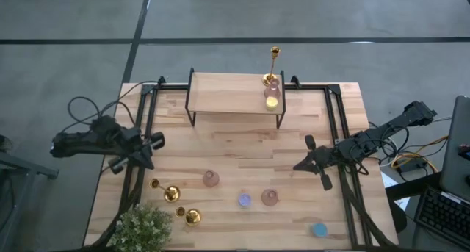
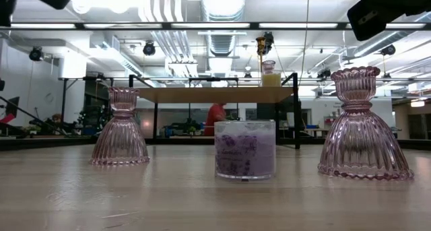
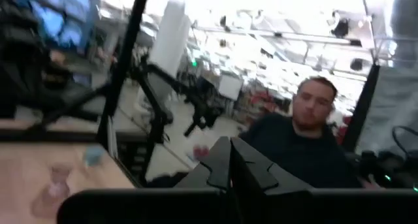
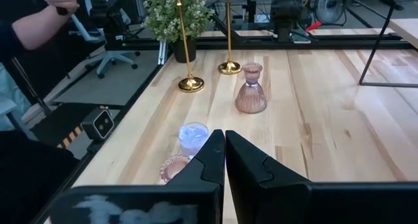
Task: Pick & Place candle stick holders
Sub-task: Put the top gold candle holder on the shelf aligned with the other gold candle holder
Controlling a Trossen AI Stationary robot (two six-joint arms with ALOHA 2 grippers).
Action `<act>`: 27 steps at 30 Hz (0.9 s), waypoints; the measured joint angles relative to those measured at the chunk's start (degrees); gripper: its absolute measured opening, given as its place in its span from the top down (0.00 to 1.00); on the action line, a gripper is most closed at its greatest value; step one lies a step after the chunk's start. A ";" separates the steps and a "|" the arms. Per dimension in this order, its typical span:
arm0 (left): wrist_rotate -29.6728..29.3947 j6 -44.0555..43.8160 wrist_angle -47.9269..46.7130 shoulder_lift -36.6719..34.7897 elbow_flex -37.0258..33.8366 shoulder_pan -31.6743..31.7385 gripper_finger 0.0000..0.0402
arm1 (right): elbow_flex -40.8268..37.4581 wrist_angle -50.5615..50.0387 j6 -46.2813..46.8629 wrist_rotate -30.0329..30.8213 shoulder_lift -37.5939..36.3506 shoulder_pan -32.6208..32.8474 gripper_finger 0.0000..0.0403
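Note:
One gold candlestick (image 1: 273, 65) stands upright by its base on the right end of the wooden shelf (image 1: 228, 94) at the table's far side; it also shows in the low view (image 2: 260, 50). Two more gold candlesticks (image 1: 166, 192) (image 1: 190, 216) stand at the near left, and show in the right wrist view (image 4: 190, 54) (image 4: 228, 41). My left gripper (image 1: 157, 141) is shut and empty over the table's left part, its shut fingers showing in its wrist view (image 3: 230, 165). My right gripper (image 1: 298, 166) is shut and empty over the right part (image 4: 225, 152).
A potted plant (image 1: 143, 226) stands at the near left corner. Pink glass holders (image 1: 211, 179) (image 1: 269, 198), a purple candle (image 1: 244, 200) and a blue candle (image 1: 319, 229) stand on the near half. A pink holder and yellow candle (image 1: 272, 99) stand on the shelf. A person (image 3: 307, 139) is beyond the table.

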 joint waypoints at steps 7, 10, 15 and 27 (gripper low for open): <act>-5.23 -0.77 5.15 4.26 0.88 -0.04 0.98 | 0.00 0.04 -0.02 0.00 0.00 0.00 0.98; -6.58 -0.52 5.21 7.05 1.88 -0.10 0.98 | 0.00 0.07 -0.02 0.00 0.00 -0.01 0.98; -9.89 2.07 5.29 11.62 3.05 -0.38 0.94 | 0.00 0.06 -0.02 0.00 0.00 0.00 0.98; -11.12 1.66 17.17 20.33 4.71 -3.05 0.72 | 0.00 0.09 -0.04 0.00 0.04 0.00 0.98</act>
